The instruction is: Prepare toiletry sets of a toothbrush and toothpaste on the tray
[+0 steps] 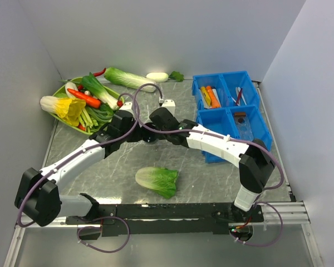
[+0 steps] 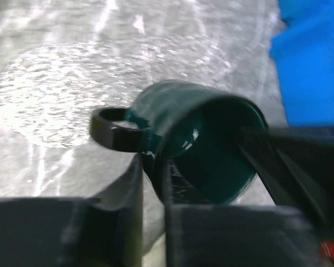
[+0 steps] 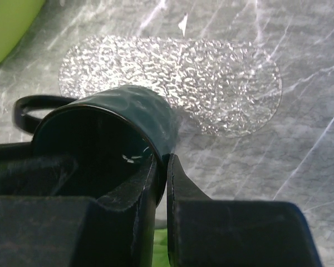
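Two-fingered hold on the green mug (image 2: 200, 139)
My left fingers (image 2: 128, 194) pinch its rim beside the handle, and my right fingers (image 3: 183, 192) clamp its wall. I should keep it level near the clear tray (image 3: 211, 72). The toothpaste tubes (image 1: 209, 96) and toothbrushes (image 1: 239, 95) wait in the blue bin (image 1: 220, 77).

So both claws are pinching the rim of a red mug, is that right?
Not red: the mug is dark green, as the left wrist view shows. The left gripper and right gripper do both pinch its rim.
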